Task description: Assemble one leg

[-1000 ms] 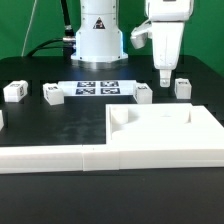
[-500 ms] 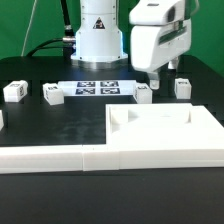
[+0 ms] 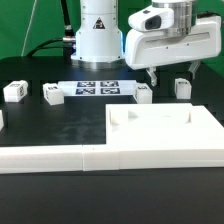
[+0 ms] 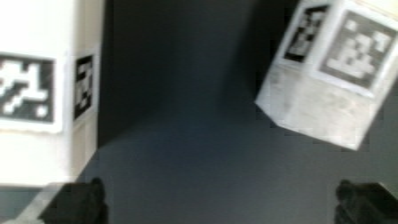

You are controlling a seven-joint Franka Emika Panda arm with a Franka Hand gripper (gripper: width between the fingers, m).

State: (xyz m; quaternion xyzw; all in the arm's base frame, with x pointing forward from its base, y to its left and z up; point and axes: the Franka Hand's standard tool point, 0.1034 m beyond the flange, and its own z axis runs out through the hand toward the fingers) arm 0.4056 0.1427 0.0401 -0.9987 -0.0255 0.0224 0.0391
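Observation:
Several small white legs with black-and-white tags lie on the black table: two at the exterior view's left (image 3: pixel 13 90) (image 3: pixel 52 94), one (image 3: pixel 143 93) just right of the marker board, and one (image 3: pixel 181 87) further right. My gripper (image 3: pixel 172 75) hovers open above the gap between the last two. In the wrist view these two legs (image 4: pixel 45 90) (image 4: pixel 338 70) lie on either side of the bare table, with my dark fingertips (image 4: pixel 71 205) spread wide and nothing between them.
The marker board (image 3: pixel 97 87) lies in front of the arm's base. A large flat white panel (image 3: pixel 150 140) with a raised step fills the front of the table, near the legs.
The hand has turned about its upright axis, now showing its broad side with both fingers spread apart. It stays above the two right-hand legs. The legs have not moved.

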